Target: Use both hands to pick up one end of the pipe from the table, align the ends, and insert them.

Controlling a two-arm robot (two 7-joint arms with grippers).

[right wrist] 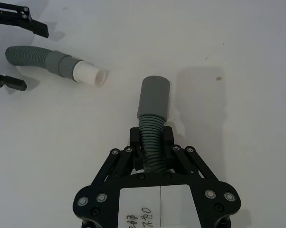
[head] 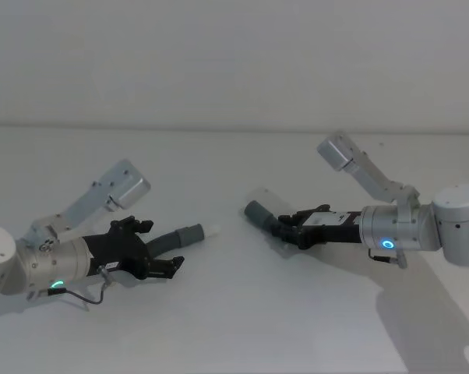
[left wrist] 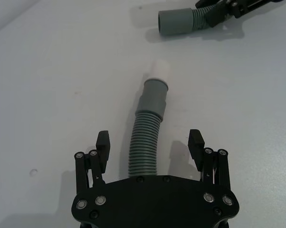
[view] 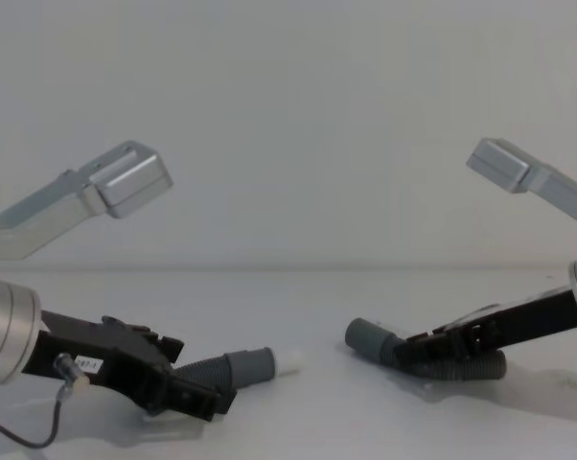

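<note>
The pipe lies in two pieces on the white table (head: pixel 234 327). The left piece (left wrist: pixel 145 142) is ribbed hose with a grey cuff (left wrist: pixel 155 97) and a white tip (left wrist: pixel 161 70); it rests flat. My left gripper (left wrist: pixel 150 140) is open, one finger on each side of its hose, not touching (head: pixel 163 248). My right gripper (right wrist: pixel 151 137) is shut on the ribbed hose of the right piece, just behind its plain grey cuff (right wrist: pixel 155 97). That cuff (head: pixel 258 212) points past the white tip (head: pixel 213 230) and tilts slightly up (view: pixel 368 339). A gap separates the two ends.
A pale wall (head: pixel 234 62) rises behind the table's far edge. The wrist-camera housings stand above both arms, the left one (view: pixel 126 182) and the right one (view: pixel 504 163). A thin cable (head: pixel 86 300) hangs under the left wrist.
</note>
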